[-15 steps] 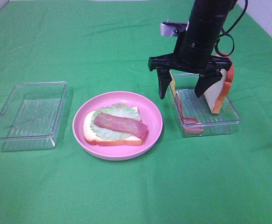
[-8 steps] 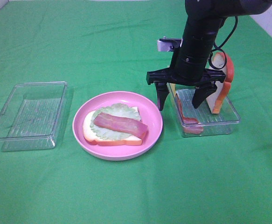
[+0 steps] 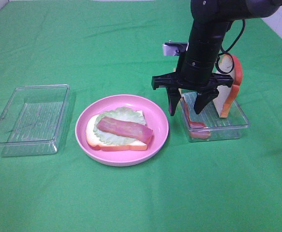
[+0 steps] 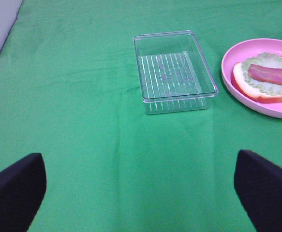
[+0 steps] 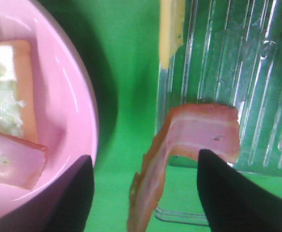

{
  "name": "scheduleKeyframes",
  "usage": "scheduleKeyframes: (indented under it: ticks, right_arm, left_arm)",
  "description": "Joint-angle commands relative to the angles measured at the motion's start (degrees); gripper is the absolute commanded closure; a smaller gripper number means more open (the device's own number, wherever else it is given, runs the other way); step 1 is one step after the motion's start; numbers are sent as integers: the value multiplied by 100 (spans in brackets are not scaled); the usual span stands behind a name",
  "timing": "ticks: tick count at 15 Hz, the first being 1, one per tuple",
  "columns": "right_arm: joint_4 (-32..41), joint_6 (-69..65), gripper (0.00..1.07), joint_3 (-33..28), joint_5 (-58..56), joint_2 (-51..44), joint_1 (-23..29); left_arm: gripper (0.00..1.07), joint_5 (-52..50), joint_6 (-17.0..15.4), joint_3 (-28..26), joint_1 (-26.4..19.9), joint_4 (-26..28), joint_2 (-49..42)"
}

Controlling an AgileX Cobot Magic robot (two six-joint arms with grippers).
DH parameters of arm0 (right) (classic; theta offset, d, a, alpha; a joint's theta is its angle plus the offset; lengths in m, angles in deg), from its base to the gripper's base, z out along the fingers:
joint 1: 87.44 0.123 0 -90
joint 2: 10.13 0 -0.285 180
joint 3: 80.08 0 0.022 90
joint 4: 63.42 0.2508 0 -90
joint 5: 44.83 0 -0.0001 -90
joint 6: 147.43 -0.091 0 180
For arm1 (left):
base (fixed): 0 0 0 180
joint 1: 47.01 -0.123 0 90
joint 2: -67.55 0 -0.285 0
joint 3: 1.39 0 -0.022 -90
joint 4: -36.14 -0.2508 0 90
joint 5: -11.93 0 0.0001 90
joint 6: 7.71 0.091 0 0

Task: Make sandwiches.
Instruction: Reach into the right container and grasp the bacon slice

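On the pink plate (image 3: 156, 112) lies an open sandwich (image 3: 116, 133): a bread slice, lettuce and a bacon strip (image 3: 125, 129) on top. My right gripper (image 3: 185, 112) points down over the left end of the right clear tray (image 3: 230, 129). Its jaws stand open, one finger outside the tray wall and one inside. Between them a loose bacon strip (image 5: 203, 130) hangs over the tray's edge. A bread slice (image 3: 228, 94) leans upright in that tray, and a yellow cheese slice (image 5: 172, 29) stands at its wall. My left gripper (image 4: 141, 193) is wide open and holds nothing.
An empty clear tray (image 3: 32, 118) sits left of the plate, also in the left wrist view as the empty tray (image 4: 174, 72). Green cloth (image 3: 141, 193) covers the whole table. The right arm's black column rises above the right tray.
The right gripper has come down toward the right tray and its jaws have narrowed around the loose bacon strip. The plate, sandwich and left tray have not moved.
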Motion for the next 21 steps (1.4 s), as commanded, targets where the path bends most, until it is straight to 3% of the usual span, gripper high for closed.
scheduleKeyframes:
  ticks: [1, 6, 7, 8, 9, 13, 21]
  right_arm:
    - [-11, 40, 47, 11, -29, 11, 0]
    - [-11, 40, 49, 11, -34, 11, 0]
    - [-17, 40, 55, 11, -34, 11, 0]
    - [-11, 34, 74, 11, -46, 11, 0]
    - [-11, 34, 83, 11, -46, 11, 0]
    - [-17, 34, 107, 11, -46, 11, 0]
    - [241, 34, 107, 11, -298, -298, 0]
  left_arm:
    - [6, -86, -46, 11, 29, 57, -86]
    - [6, -86, -46, 11, 29, 57, -86]
    - [6, -86, -46, 11, 29, 57, -86]
    - [6, -86, -46, 11, 29, 57, -86]
    - [6, -86, -46, 11, 29, 57, -86]
    - [6, -86, -46, 11, 29, 57, -86]
    - [6, -86, -46, 11, 29, 57, -86]
